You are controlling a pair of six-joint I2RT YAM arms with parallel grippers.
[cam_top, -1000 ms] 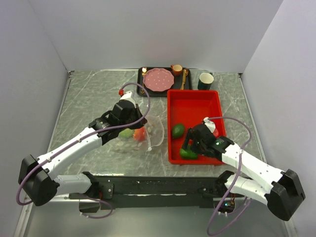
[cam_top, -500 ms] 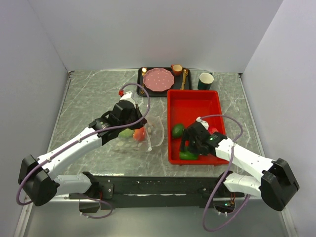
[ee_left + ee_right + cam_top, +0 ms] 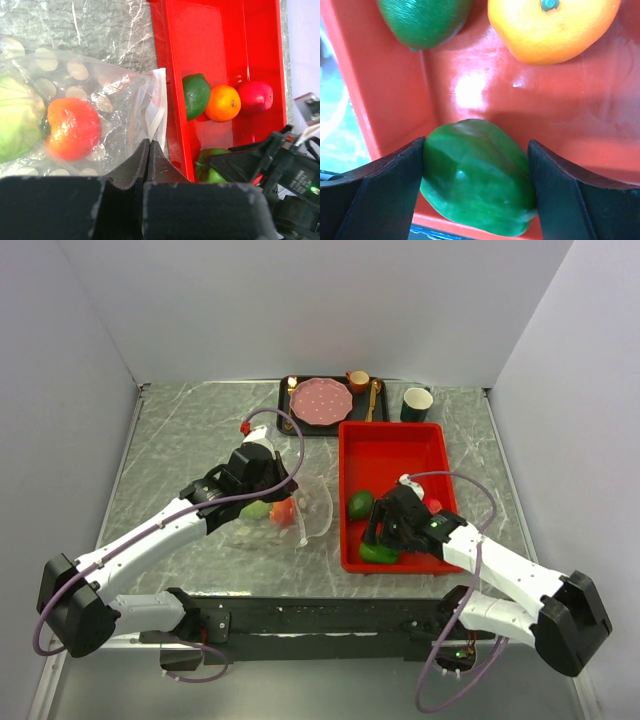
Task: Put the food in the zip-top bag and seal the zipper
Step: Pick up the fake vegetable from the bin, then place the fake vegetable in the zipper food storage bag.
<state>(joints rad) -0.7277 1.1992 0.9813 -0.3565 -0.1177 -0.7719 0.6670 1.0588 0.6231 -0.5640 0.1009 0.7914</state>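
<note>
Left gripper (image 3: 149, 150) has its jaws pressed together on the bag's (image 3: 100, 95) mouth edge, bottom centre of the left wrist view. Right gripper (image 3: 476, 141) has its jaws wide, touching both sides of the pepper (image 3: 475, 185) in the tray's (image 3: 390, 90) lower left corner.

The left gripper (image 3: 149, 146) has its dark fingers pressed together on the mouth edge of the zip-top bag (image 3: 107, 107), just below the white zipper (image 3: 158, 107). Inside the clear plastic lie a pale green cabbage (image 3: 17, 125) and a red-yellow fruit (image 3: 72, 128), touching. Beside the bag, the red tray (image 3: 210, 40) holds a lime (image 3: 196, 95), orange (image 3: 223, 102) and red apple (image 3: 255, 96) in a row; nearer, the green pepper (image 3: 204, 167) is partly covered by the black right gripper (image 3: 225, 167)
</note>
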